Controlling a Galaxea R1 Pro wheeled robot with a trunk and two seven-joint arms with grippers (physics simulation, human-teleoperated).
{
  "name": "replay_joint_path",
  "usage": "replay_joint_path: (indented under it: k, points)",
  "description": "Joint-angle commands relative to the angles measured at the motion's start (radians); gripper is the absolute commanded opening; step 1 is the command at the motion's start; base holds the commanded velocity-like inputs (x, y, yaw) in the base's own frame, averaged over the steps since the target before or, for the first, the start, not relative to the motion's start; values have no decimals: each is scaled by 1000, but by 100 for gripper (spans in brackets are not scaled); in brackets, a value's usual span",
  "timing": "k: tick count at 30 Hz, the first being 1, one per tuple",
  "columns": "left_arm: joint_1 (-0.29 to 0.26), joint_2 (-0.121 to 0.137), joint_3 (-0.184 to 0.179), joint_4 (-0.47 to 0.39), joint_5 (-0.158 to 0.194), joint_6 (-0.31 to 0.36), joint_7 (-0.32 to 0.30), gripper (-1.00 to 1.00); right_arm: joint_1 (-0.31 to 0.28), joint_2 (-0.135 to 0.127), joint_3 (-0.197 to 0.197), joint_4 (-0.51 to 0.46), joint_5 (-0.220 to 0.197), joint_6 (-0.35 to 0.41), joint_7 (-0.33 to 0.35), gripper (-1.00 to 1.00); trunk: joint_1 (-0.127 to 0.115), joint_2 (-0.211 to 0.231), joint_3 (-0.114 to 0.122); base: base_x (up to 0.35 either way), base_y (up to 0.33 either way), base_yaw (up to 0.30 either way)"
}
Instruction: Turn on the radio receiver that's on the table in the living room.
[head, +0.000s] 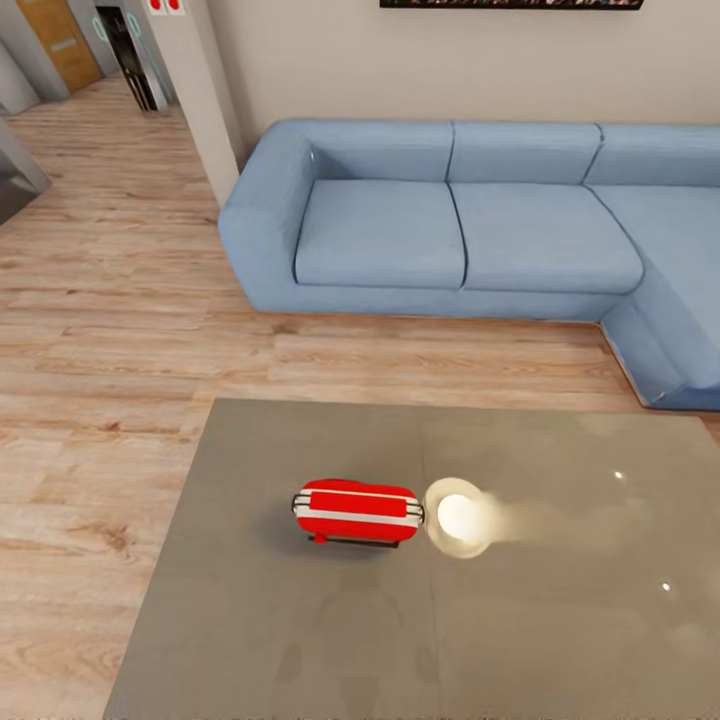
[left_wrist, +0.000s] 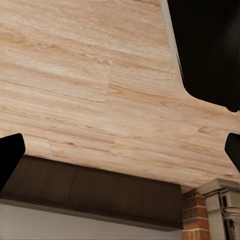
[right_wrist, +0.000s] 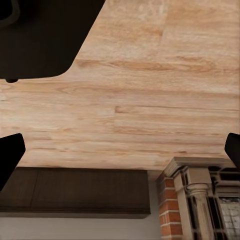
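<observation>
A home living room: blue L-shaped sofa (head: 480, 230) against a beige wall (head: 450, 60), wood plank floor (head: 110, 300), low grey table (head: 560, 620), a brick fireplace (right_wrist: 172, 215)

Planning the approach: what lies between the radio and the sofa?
Head view: bare tabletop beyond the radio, then bare wood floor up to the sofa.
</observation>
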Motion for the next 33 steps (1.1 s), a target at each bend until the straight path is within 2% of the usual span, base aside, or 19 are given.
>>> replay_joint_path:
  k: [1, 14, 33]
  points:
    - [0, 0, 0, 0, 0, 0, 0, 100, 0, 0, 0, 0, 0, 0, 0, 100, 0, 0, -2, 0, 0, 0]
    - [1, 0, 0, 0, 0, 0, 0, 100, 0, 0, 0, 0, 0, -1, 4, 100, 0, 0, -21, 0, 0, 0]
    - [0, -7, 4, -7, 1, -1, 0, 100, 0, 2, -3, 0, -4, -4, -6, 100, 0, 0, -23, 0, 0, 0]
